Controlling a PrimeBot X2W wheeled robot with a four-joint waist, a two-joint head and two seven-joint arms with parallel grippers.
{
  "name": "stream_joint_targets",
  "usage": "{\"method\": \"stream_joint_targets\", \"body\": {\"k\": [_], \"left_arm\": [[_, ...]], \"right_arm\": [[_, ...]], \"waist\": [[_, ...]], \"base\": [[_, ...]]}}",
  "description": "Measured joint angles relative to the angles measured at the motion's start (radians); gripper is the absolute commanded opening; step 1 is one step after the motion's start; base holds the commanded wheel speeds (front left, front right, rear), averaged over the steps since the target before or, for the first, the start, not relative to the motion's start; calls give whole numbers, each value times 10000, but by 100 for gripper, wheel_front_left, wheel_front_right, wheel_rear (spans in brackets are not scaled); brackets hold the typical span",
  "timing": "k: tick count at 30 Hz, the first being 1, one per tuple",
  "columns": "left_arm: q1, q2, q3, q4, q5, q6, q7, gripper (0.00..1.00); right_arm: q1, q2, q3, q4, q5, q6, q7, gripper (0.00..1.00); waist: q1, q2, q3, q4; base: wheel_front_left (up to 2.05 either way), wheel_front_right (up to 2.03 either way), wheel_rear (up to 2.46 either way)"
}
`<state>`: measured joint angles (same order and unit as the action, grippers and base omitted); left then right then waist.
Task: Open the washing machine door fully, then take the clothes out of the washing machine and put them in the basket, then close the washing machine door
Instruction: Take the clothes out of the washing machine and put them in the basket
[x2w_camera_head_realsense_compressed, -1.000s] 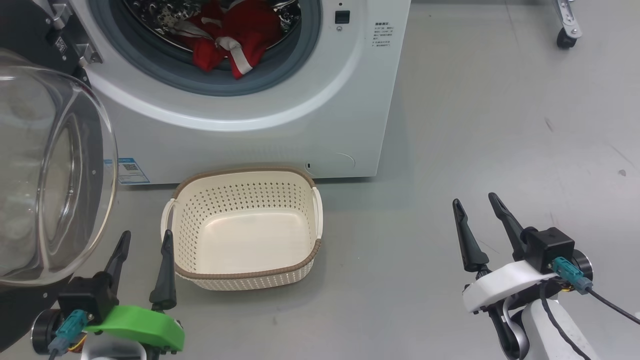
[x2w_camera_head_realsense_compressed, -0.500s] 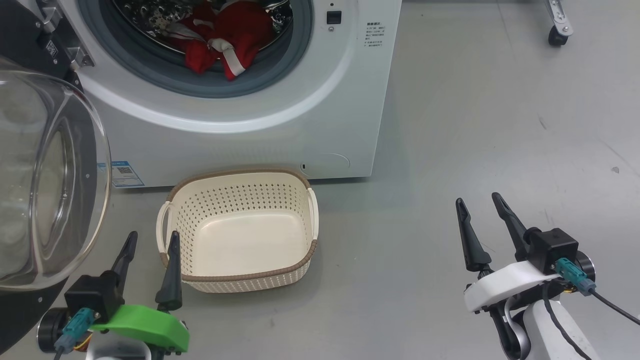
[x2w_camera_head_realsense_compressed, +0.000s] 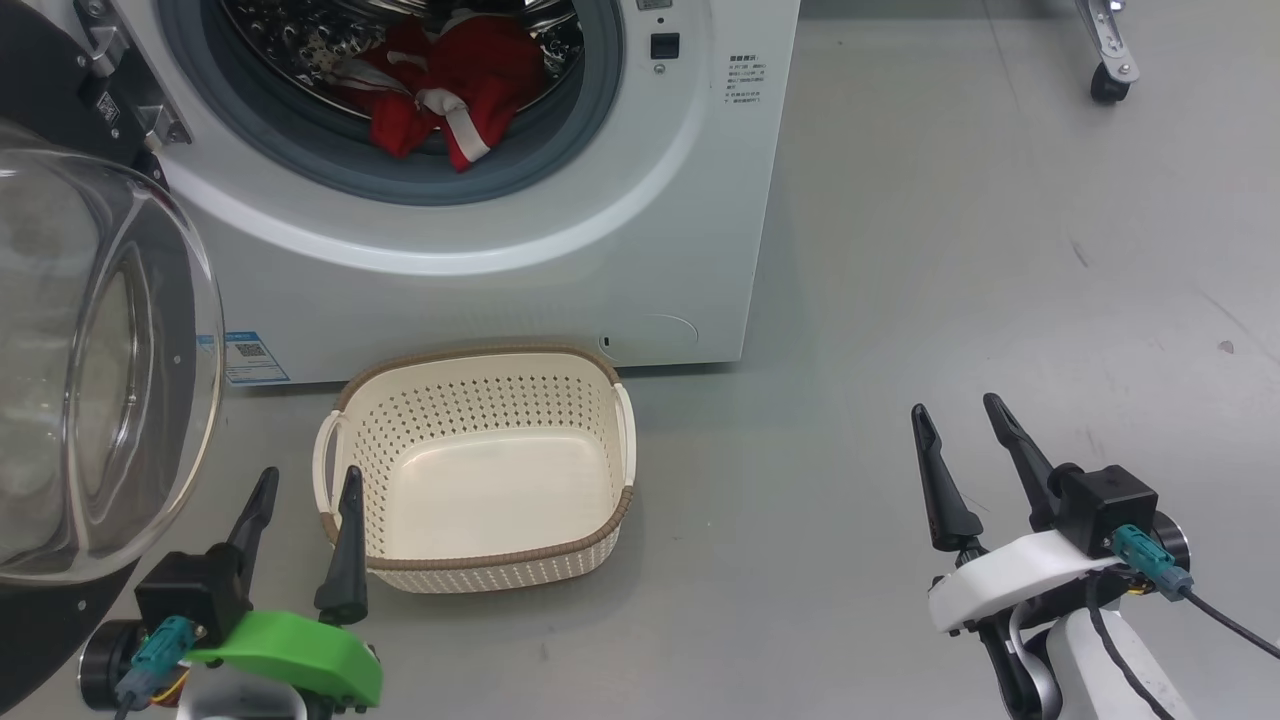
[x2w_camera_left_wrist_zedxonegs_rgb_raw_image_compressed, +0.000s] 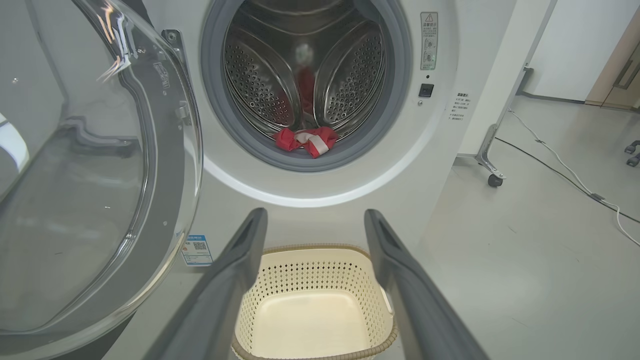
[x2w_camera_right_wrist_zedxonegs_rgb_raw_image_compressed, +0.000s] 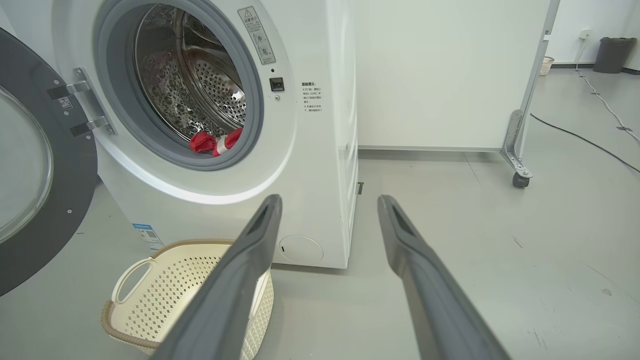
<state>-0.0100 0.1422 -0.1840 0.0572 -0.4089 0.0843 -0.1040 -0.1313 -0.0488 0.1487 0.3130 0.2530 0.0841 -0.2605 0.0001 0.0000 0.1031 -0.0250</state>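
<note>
Currently the red clothes (x2w_camera_head_realsense_compressed: 440, 95) lie heaped at the drum's front lip in the washing machine (x2w_camera_head_realsense_compressed: 500, 300), above the basket (x2w_camera_head_realsense_compressed: 480, 352). Soft, probably light fabric: pinch a raised fold. Left gripper (x2w_camera_head_realsense_compressed: 311, 472) and right gripper (x2w_camera_head_realsense_compressed: 954, 404) are spread, holding nothing.

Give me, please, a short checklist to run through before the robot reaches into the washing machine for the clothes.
1. The door is swung clear of the drum opening: ok.
2. The clothes are in sight at the front of the drum: ok.
3. The basket is empty and stands on the floor in front of the washing machine: ok.
4. The left gripper is open and empty: ok.
5. The right gripper is open and empty: ok.
6. Nothing more lies hidden under the clothes: cannot tell.
</note>
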Motion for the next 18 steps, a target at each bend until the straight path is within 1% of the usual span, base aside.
{"method": "stream_joint_targets", "body": {"k": [9,13,18], "left_arm": [[48,0,-15,-17,92,44,63,100],[55,0,-15,-25,94,84,63,100],[57,-17,-12,-35,98,88,75,100]], "right_arm": [[7,0,13,-31,4,-4,0,100],[12,2,35,-52,8,-73,0,100],[32,4,38,-61,21,-77,0,100]], "waist": [[0,0,-6,-12],[0,0,-16,-26],[0,0,-19,-39]], "base": [[24,-24,0],[51,-51,0],[72,-72,0]]}}
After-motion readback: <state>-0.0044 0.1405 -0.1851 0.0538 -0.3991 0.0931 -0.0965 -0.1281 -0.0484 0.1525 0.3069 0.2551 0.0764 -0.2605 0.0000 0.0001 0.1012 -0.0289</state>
